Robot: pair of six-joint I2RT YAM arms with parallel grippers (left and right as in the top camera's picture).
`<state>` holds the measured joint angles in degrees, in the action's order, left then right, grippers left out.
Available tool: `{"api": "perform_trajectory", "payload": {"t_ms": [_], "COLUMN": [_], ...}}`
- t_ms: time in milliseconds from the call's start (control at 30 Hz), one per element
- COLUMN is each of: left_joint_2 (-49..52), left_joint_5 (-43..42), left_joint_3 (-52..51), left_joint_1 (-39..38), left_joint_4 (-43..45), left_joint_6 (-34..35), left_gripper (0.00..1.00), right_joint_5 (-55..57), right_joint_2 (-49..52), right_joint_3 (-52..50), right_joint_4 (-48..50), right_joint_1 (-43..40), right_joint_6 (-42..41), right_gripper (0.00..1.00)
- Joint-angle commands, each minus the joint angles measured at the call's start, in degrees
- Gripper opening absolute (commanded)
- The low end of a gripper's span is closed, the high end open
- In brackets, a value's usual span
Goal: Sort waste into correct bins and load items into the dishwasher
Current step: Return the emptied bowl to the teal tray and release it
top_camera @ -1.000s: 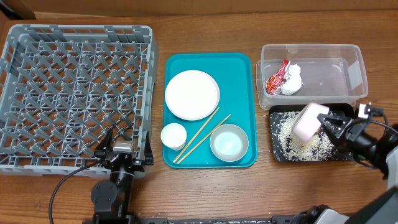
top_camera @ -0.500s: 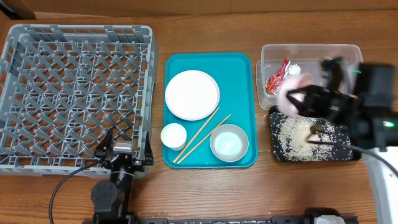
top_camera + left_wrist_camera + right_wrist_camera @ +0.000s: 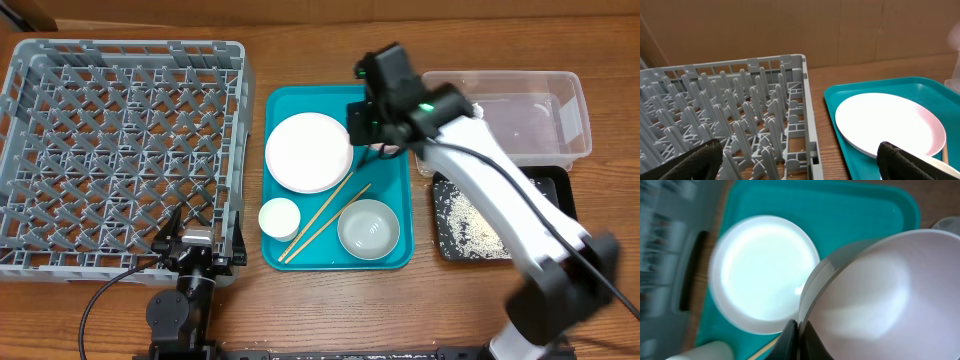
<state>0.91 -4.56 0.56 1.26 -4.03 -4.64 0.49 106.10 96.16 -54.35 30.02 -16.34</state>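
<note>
Right fingers (image 3: 812, 347) pinch pale bowl (image 3: 875, 295) by rim, mouth facing camera.

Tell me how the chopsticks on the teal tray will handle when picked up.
The chopsticks look thin and wooden, so probably stiff and very light. Lying flat on the smooth teal tray, they may slide or roll when nudged, and one could slip from a pinch.

Dish rack (image 3: 120, 150) left, plate (image 3: 308, 151), cup (image 3: 279, 217), chopsticks (image 3: 325, 218), bowl (image 3: 368, 228) on middle tray (image 3: 300, 100), tub (image 3: 540, 110) behind rice tray (image 3: 562, 188) right
</note>
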Motion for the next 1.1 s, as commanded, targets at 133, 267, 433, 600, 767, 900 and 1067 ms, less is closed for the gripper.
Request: {"api": "perform_trajectory", "payload": {"t_ms": [133, 267, 433, 600, 767, 900, 1067], "left_joint_2": [-0.59, -0.59, -0.59, -0.59, -0.59, -0.59, -0.59], "left_joint_5": [-0.57, -0.57, -0.57, -0.59, -0.59, -0.59, -0.59], "left_joint_3": [-0.28, -0.28, -0.28, -0.28, -0.28, -0.28, -0.28], "left_joint_1": [0.33, 0.33, 0.33, 0.33, 0.33, 0.33, 0.33], "left_joint_4": [-0.02, -0.02, 0.0, -0.02, 0.0, -0.02, 0.0], "left_joint_6": [0.37, 0.37, 0.37, 0.37, 0.37, 0.37, 0.37], "left_gripper": [1.0, 1.0, 1.0, 1.0, 1.0, 1.0, 1.0], "right_joint_5": [3.96, 4.2, 6.64, 7.67, 8.09, 8.07, 8.09], "right_joint_2": [8.74, 10.88, 13.68, 14.91, 16.17, 16.96, 17.0], "right_joint_3": [2.34, 2.34, 2.34, 2.34, 2.34, 2.34, 2.34], "right_joint_4": [2.78, 5.35, 9.7, 13.38, 16.0, 15.93, 15.74], "right_joint_1": [0.37, 0.5, 0.5, 0.46, 0.44, 0.46, 0.46], "right_joint_6": [7.45, 9.64, 11.06, 12.17, 12.35, 12.31, 12.31], "right_gripper": [0.04, 0.04, 0.04, 0.04, 0.04, 0.16, 0.42]}}
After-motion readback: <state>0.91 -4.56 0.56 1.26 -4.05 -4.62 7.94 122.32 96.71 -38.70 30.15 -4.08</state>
